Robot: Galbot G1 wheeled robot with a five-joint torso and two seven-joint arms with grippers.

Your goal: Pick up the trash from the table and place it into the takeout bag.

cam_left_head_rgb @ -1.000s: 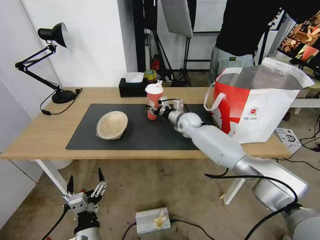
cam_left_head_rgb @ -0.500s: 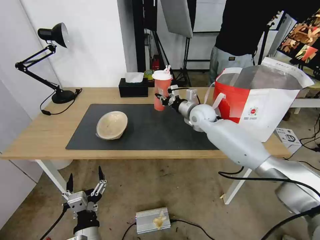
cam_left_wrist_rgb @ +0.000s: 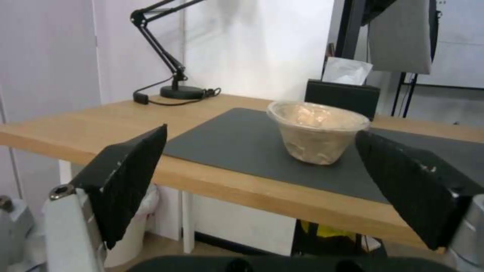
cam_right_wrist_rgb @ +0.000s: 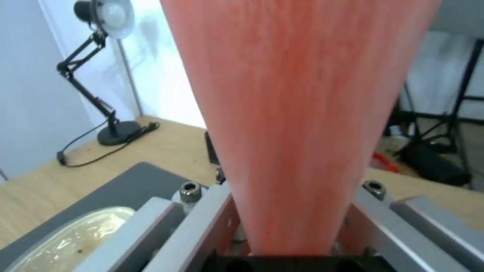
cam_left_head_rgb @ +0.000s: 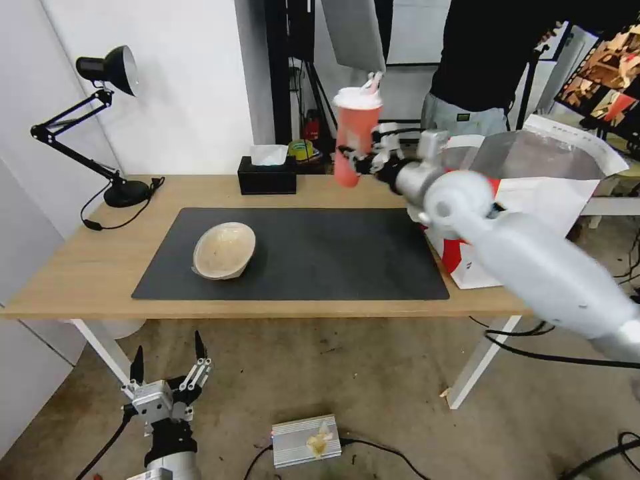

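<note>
A studio or lab workspace: light stands (cam_left_head_rgb: 313,100) and a hanging softbox (cam_left_head_rgb: 353,33) behind the tabletop (cam_left_head_rgb: 87,267), bare concrete floor (cam_left_head_rgb: 373,373) with loose cables (cam_left_head_rgb: 547,353)

The mat (cam_left_head_rgb: 293,253) lies on the table (cam_left_head_rgb: 87,267). The lidded bowl (cam_left_head_rgb: 224,250) sits on the mat's left part. The tissue box (cam_left_head_rgb: 267,179) stands behind the mat; the desk lamp (cam_left_head_rgb: 100,120) stands at the table's rear left. The takeout bag (cam_left_head_rgb: 533,200) stands at the table's right end. The cup (cam_left_head_rgb: 355,137) is above the table, left of the bag.
</note>
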